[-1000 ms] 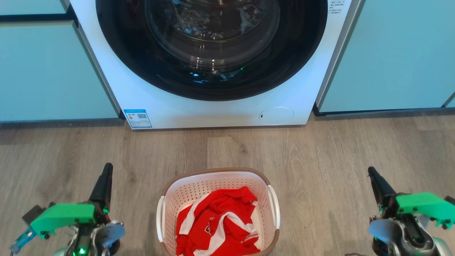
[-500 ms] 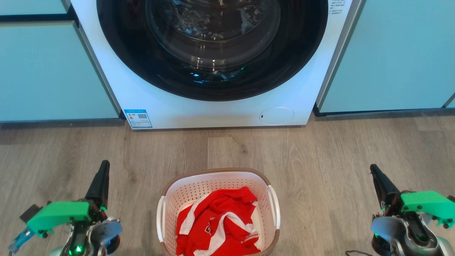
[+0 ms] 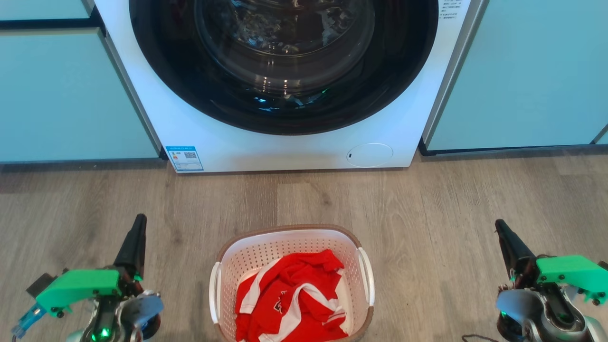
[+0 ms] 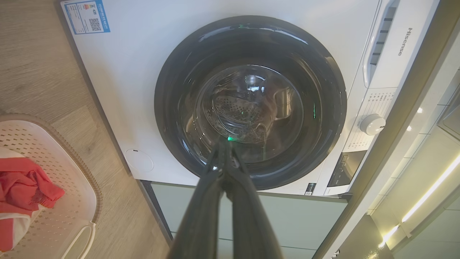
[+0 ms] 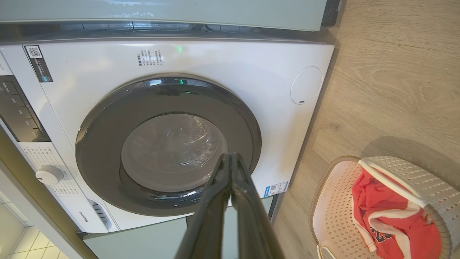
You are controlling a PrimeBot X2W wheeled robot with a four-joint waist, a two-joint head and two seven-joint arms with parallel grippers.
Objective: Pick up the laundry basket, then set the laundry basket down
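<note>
The laundry basket (image 3: 285, 240), white perforated plastic with a brown rim and two white side handles, stands on the wood floor at the bottom centre of the head view, with red-and-white clothing inside. It also lies at the lower left edge of the left wrist view (image 4: 64, 172) and the lower right of the right wrist view (image 5: 334, 201). My left gripper (image 3: 139, 221) is well to the basket's left, shut and empty. My right gripper (image 3: 498, 224) is well to its right, also shut and empty. In the wrist views the left gripper (image 4: 224, 144) and right gripper (image 5: 230, 156) point at the washer door.
A white front-loading washing machine (image 3: 228, 142) with a dark round door stands straight ahead behind the basket. Pale green cabinets (image 3: 61, 95) flank it on both sides. Bare wood floor (image 3: 427, 204) lies between the basket and the washer.
Between one second and half a second ago both grippers shifted slightly, the left a little leftward and the right a little upward. Since then nothing has moved.
</note>
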